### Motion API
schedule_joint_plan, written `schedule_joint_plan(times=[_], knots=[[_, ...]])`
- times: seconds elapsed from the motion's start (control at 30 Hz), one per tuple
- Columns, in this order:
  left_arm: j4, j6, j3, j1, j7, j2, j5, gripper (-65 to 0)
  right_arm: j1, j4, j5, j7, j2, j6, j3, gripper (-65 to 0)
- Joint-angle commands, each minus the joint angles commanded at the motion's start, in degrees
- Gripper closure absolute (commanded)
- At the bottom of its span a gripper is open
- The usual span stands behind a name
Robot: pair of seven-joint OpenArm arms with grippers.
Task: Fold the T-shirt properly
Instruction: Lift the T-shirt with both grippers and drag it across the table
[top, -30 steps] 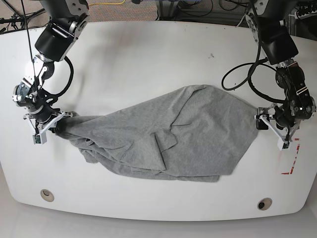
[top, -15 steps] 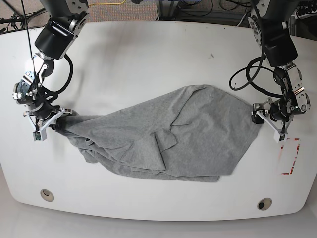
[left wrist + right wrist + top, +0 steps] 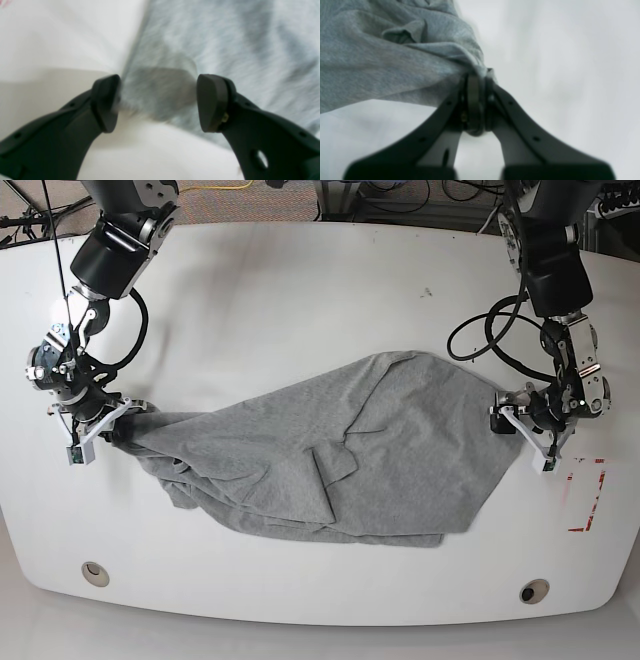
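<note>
T-shirt [image 3: 225,45] corner seemingly between fingers [image 3: 106,102].

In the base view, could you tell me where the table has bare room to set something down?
The widest free patch of the table is the far half, between the two arms and beyond the T-shirt. A narrower strip runs along the near edge below the shirt. The middle is crowded: cloth spans from the right gripper to the left gripper.

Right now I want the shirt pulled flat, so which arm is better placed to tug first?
The right: its pincer is shut on the T-shirt. The left pincer is open, with only a cloth corner between its pads.
</note>
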Motion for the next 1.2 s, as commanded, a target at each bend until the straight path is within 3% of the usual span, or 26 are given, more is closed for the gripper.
schedule_joint_plan(times=[0.07, 0.17, 0.23, 0.57, 1.0, 1.2], knots=[[0.0, 0.0, 0.0, 0.0, 0.0, 0.0, 0.0, -30.0, 0.0, 0.0, 0.0, 0.0, 0.0, 0.0, 0.0, 0.0], [0.09, 0.0, 0.0, 0.0, 0.0, 0.0, 0.0, -8.9, 0.0, 0.53, 0.0, 0.0, 0.0, 0.0, 0.0, 0.0], [0.35, -0.09, 0.0, 0.0, 0.0, 0.0, 0.0, 0.0, -0.09, 1.67, 0.0, 0.0, 0.0, 0.0, 0.0, 0.0], [7.3, -0.18, 0.09, 0.26, 0.44, 0.09, -0.09, 0.0, -3.16, 13.1, 0.0, -5.98, -2.2, 0.0, 0.0, 0.0], [23.74, -0.26, 0.09, 1.85, 8.97, 0.18, -0.09, 0.0, -10.81, 35.25, 0.0, -15.03, -5.71, 0.0, 0.09, 0.0], [30.77, -5.45, -0.18, 2.81, 13.01, -0.18, -0.09, 0.0, -11.52, 38.33, -0.44, -15.91, -5.98, 0.0, 0.09, 0.0]])
